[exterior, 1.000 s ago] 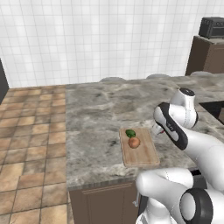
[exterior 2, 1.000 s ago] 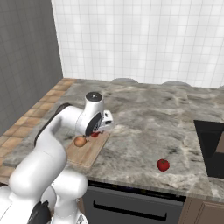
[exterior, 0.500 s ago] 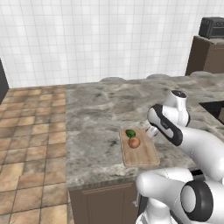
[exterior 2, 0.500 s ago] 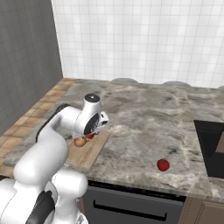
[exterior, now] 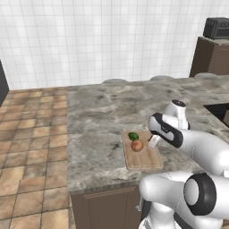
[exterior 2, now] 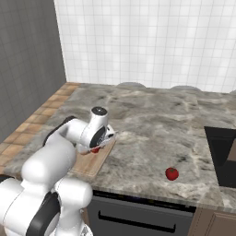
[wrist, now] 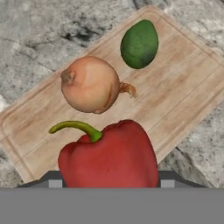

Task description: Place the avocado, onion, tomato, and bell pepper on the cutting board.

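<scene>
— While the gripper (wrist: 105,183) hangs over the cutting board (wrist: 183,78), what's in its fingers?
— Bell pepper (wrist: 109,157), clamped.
— Others?
— Onion (wrist: 89,84) and avocado (wrist: 139,43) on board; tomato (exterior 2: 172,174) apart on counter (exterior 2: 152,133).

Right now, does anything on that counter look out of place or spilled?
Nothing is spilled or damaged. The tomato sits alone on the counter, far from the cutting board, where the avocado and onion already lie. The bell pepper is between the fingers above the board.
</scene>
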Motion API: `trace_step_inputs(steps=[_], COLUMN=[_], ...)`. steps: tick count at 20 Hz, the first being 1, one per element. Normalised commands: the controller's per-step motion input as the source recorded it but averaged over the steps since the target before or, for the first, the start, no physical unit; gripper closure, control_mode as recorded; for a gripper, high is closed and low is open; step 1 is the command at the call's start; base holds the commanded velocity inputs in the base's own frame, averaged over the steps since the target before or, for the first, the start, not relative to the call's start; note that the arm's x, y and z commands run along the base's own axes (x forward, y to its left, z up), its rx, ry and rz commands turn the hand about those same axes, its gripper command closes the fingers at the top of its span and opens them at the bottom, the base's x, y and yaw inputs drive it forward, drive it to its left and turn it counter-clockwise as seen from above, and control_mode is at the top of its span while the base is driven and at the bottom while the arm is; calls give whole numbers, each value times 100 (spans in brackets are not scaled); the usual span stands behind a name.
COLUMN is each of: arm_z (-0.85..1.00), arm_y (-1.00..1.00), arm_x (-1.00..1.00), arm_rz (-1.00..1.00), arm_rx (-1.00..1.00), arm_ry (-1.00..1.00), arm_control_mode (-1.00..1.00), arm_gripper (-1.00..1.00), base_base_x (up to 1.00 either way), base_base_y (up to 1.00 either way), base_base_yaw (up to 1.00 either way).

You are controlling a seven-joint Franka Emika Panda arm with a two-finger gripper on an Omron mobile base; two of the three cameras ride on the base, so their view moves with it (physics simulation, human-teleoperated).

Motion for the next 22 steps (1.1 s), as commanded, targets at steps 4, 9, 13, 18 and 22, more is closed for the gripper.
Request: trace_step_inputs(steps=[4, 9, 13, 18, 22], arm_z=[-17, -13, -17, -14, -17], arm_y=[0, 2, 10, 14, 0], arm_x=[0, 0, 1, 6, 4], arm_rz=[8, 8, 7, 5, 4], arm_rx=[0, 0, 0, 0, 0], arm_ry=[0, 0, 0, 0, 0], arm_control_mode=[-100, -100, -100, -100, -100], arm_gripper=[100, 100, 100, 100, 100], base_base_x=[0, 0, 0, 0, 0], base_base_y=[0, 0, 0, 0, 0], base_base_yaw=[0, 0, 0, 0, 0])
